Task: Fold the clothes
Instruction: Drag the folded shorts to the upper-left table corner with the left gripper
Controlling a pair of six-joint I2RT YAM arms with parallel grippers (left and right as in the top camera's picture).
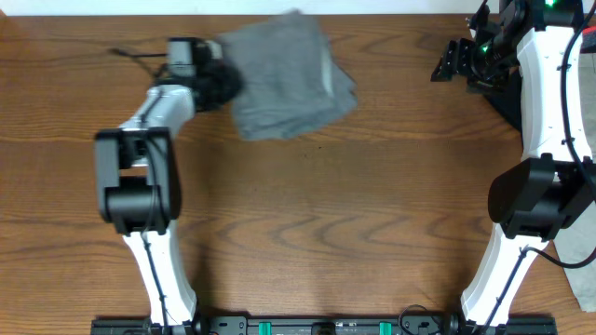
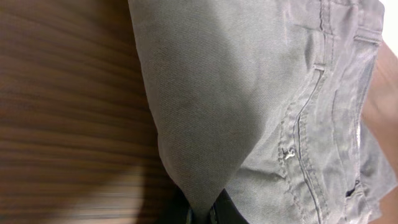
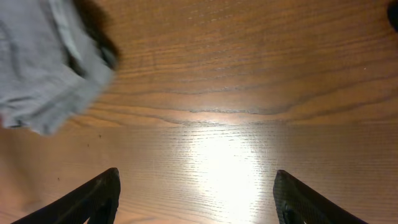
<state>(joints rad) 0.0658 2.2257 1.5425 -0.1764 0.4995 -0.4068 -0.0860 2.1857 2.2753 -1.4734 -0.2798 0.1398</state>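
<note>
The grey shorts lie folded into a rough square at the back middle of the wooden table. My left gripper is at their left edge and is shut on a pinched corner of the grey cloth. The left wrist view shows the shorts' seams and a stitched pocket. My right gripper is open and empty at the back right, well clear of the shorts; its fingers spread wide over bare wood. A part of the shorts shows at the upper left of the right wrist view.
The table's back edge runs just behind the shorts. The arm bases stand at the front left and front right. A black cable lies by the left gripper.
</note>
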